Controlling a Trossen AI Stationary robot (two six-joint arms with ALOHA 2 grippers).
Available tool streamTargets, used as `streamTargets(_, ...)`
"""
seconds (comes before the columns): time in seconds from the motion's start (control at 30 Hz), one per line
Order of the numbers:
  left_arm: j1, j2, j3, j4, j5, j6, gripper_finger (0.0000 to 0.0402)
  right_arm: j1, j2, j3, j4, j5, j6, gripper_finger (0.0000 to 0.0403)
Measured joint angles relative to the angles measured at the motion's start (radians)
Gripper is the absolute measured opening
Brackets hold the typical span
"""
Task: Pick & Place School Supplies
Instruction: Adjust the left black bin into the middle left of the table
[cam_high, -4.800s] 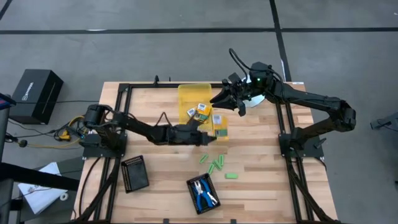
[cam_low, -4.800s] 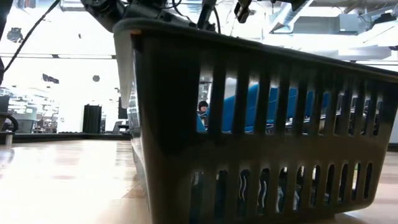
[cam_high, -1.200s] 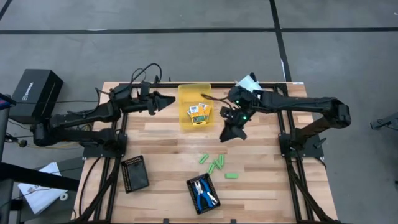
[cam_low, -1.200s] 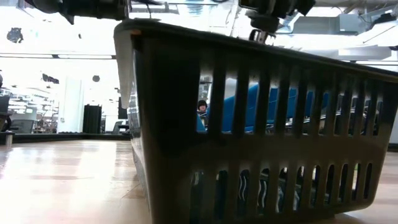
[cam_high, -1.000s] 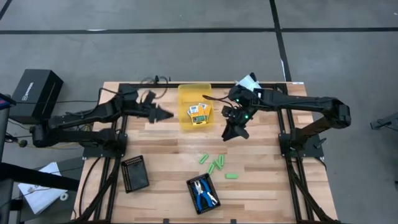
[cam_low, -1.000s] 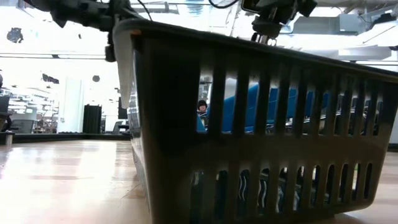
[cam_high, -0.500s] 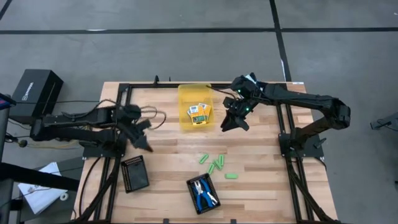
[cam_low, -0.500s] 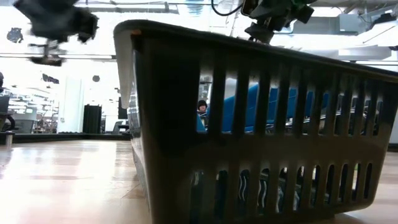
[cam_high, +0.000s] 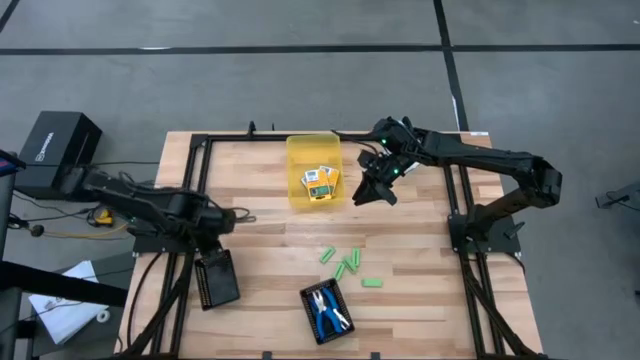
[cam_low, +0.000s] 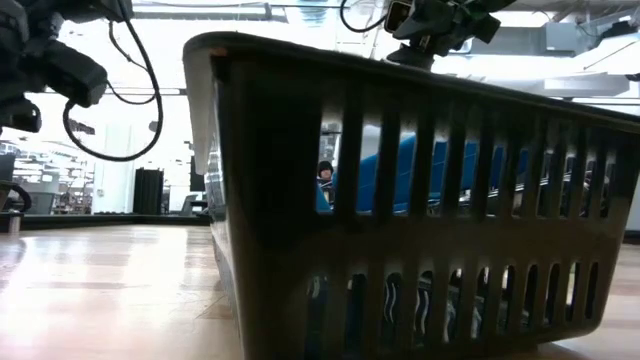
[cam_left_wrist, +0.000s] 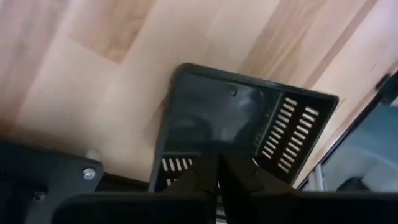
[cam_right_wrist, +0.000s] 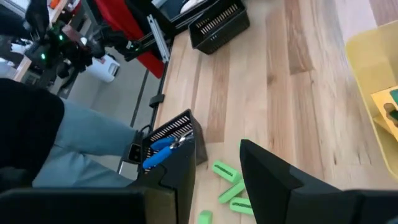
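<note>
Two yellow-orange boxes (cam_high: 320, 181) show inside the translucent yellow bin (cam_high: 299, 196). Several light-green sticks (cam_high: 345, 265) lie loose on the wood, also light-green sticks (cam_right_wrist: 227, 180) in the right wrist view. The blue-handled tools (cam_high: 325, 308) lie in a black tray (cam_high: 309, 296). My right gripper (cam_high: 376, 192) hangs open and empty beside the bin's right wall, my right gripper (cam_right_wrist: 216, 168) showing a clear gap. My left gripper (cam_high: 212, 238) is shut and empty above the other black tray (cam_high: 216, 282), my left gripper (cam_left_wrist: 217, 171) looking down into that empty tray (cam_left_wrist: 242, 118).
The tray with the blue tools (cam_low: 420, 170) stands right before the low camera and fills that view. A black box (cam_high: 55, 150) sits on the floor left of the table. Black frame rails (cam_high: 195, 180) run along both table sides. A person (cam_low: 326, 170) shows far behind.
My left arm has swung from the far side beside the yellow bin toward the table's left and near side, tipping down over the empty black tray. My right gripper has drawn a little toward the near edge, staying open beside the bin.
</note>
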Motion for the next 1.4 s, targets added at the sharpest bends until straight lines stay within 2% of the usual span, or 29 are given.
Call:
streamTargets(0.33, -0.106, 0.198, 0.000, 0.170, -0.023, -0.013, 0.0000, 0.003, 0.000, 0.000, 0.005, 0.004, 0.041, 0.0118)
streamTargets(0.53, -0.111, 0.320, 0.000, 0.225, -0.040, -0.014, 0.0000, 0.003, 0.000, 0.000, 0.010, 0.004, 0.068, 0.0118)
streamTargets(0.7, -0.096, 0.399, 0.000, 0.365, -0.042, -0.013, 0.0000, 0.003, 0.000, 0.000, 0.010, 0.002, 0.067, 0.0118)
streamTargets(0.9, 0.004, 0.469, 0.000, 0.520, -0.056, 0.001, 0.0000, 0.003, 0.000, 0.000, 0.017, 0.001, 0.068, 0.0118)
streamTargets(1.13, 0.163, 0.466, 0.008, 0.595, -0.083, 0.074, 0.0000, 0.004, 0.000, 0.000, 0.035, -0.022, 0.091, 0.0118)
streamTargets(1.3, 0.260, 0.463, 0.090, 0.613, -0.096, 0.163, 0.0000, 0.004, 0.000, 0.000, 0.040, -0.022, 0.094, 0.0118)
streamTargets(1.4, 0.294, 0.461, 0.142, 0.624, -0.069, 0.208, 0.0001, 0.005, 0.000, 0.000, 0.059, -0.023, 0.095, 0.0118)
